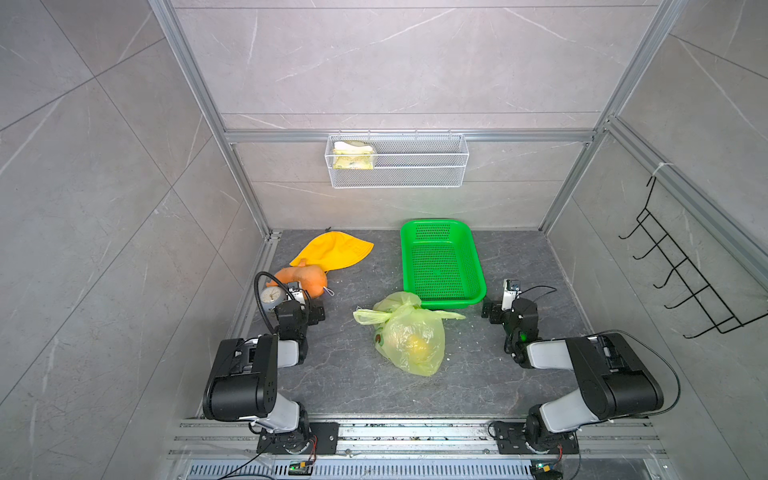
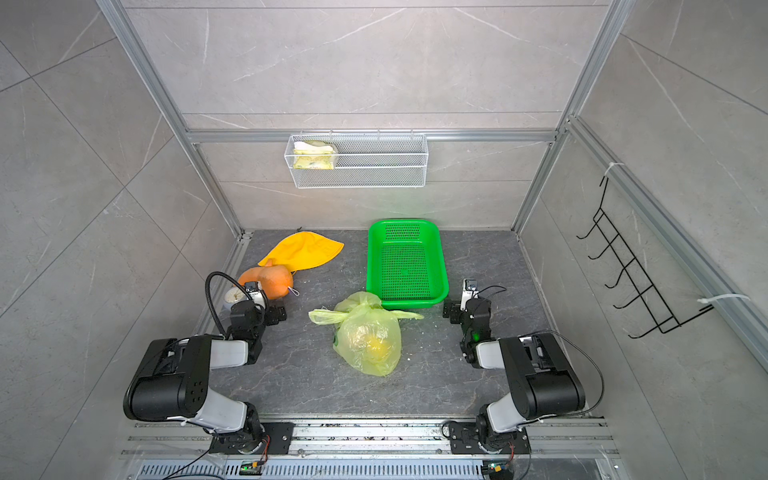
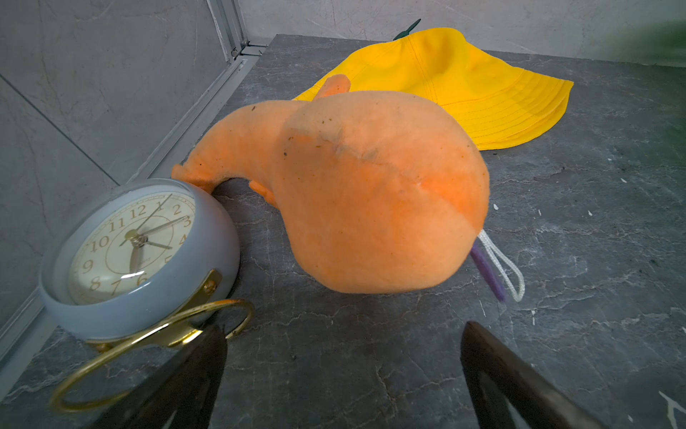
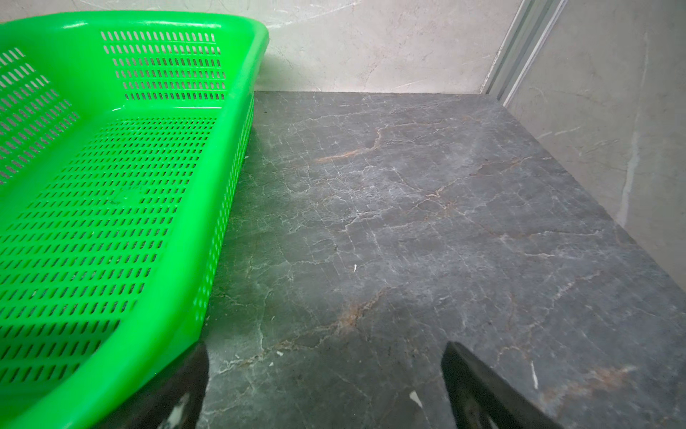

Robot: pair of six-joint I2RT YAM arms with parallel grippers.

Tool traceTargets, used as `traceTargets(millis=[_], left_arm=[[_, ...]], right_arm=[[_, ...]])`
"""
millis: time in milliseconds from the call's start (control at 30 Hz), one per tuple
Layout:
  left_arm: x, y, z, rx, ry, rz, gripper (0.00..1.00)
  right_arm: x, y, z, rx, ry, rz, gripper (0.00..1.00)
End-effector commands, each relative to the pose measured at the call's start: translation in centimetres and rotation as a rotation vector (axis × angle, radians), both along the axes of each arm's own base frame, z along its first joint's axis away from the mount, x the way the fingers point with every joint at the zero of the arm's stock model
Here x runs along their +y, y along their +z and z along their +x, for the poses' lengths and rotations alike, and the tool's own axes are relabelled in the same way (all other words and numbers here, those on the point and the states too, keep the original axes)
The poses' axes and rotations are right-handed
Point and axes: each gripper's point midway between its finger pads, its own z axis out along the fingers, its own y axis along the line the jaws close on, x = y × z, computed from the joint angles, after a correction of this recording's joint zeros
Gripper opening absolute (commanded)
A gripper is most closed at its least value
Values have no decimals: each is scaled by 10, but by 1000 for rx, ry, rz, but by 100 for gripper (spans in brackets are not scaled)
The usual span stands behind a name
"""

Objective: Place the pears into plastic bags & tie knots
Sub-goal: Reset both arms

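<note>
In both top views a translucent yellow-green plastic bag [image 1: 409, 338] [image 2: 370, 340] lies on the dark table between the arms. A bright yellow pear [image 1: 417, 345] [image 2: 380, 345] shows through its film; other pears cannot be made out. The handle straps are twisted into a knot [image 1: 390, 316] [image 2: 347, 314], with loose ends sticking out to both sides. My left gripper [image 1: 306, 304] [image 3: 343, 328] stands open left of the bag, with bare table between its fingers. My right gripper [image 1: 498, 305] [image 4: 326, 346] is open too, right of the bag by the basket's near corner, holding nothing.
A green perforated basket [image 1: 453, 301] [image 4: 237, 26] sits behind the bag. An orange gourd-like plush [image 1: 305, 279] [image 3: 371, 193], a grey clock [image 1: 272, 296] [image 3: 130, 252] and a yellow hat [image 1: 332, 251] [image 3: 464, 81] lie at the left. A wire basket [image 1: 415, 174] and a hook rack [image 1: 681, 270] hang on the walls.
</note>
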Motion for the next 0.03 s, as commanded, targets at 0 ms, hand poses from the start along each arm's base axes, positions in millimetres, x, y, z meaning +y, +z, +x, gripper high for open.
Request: traceTargets(millis=[0], left_arm=[[0,15,7,-54,-5,-3,100]], right_arm=[[3,12,6,-40,19,-3,100]])
